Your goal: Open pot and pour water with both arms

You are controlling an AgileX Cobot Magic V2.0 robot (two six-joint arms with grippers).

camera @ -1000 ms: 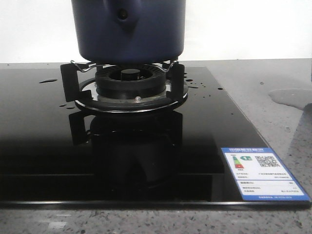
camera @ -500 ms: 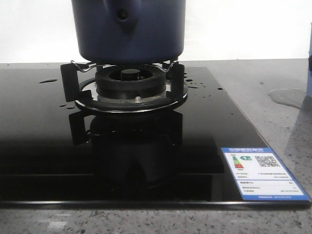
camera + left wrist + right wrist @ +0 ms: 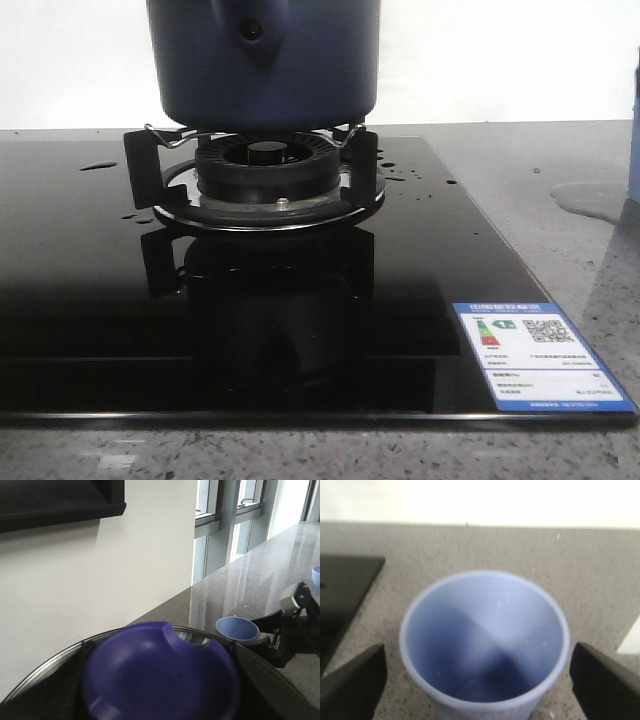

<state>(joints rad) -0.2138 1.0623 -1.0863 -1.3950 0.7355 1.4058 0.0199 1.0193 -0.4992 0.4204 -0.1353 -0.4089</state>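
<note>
The dark navy pot [image 3: 265, 70] stands on the gas burner [image 3: 265, 165], its handle stub [image 3: 252, 32] facing me and its top cut off by the frame. In the left wrist view the pot's lid, with a metal rim [image 3: 45, 677], fills the foreground. My left gripper [image 3: 160, 680] looks shut on its round blue knob [image 3: 165, 670], dark fingers on either side. My right gripper [image 3: 479, 654] stands open around a pale blue cup [image 3: 485, 640] on the grey counter, with small gaps at both fingers [image 3: 352, 685]. That cup [image 3: 237, 628] also shows in the left wrist view.
The black glass cooktop [image 3: 100, 300] carries water drops and a blue label [image 3: 535, 355]. A water puddle [image 3: 590, 198] lies on the grey counter to the right, beside the cup's edge [image 3: 635, 130]. A white wall runs behind.
At the right edge of the front view, a pale blue sliver of the cup has come in and grown. The pot has not moved.
</note>
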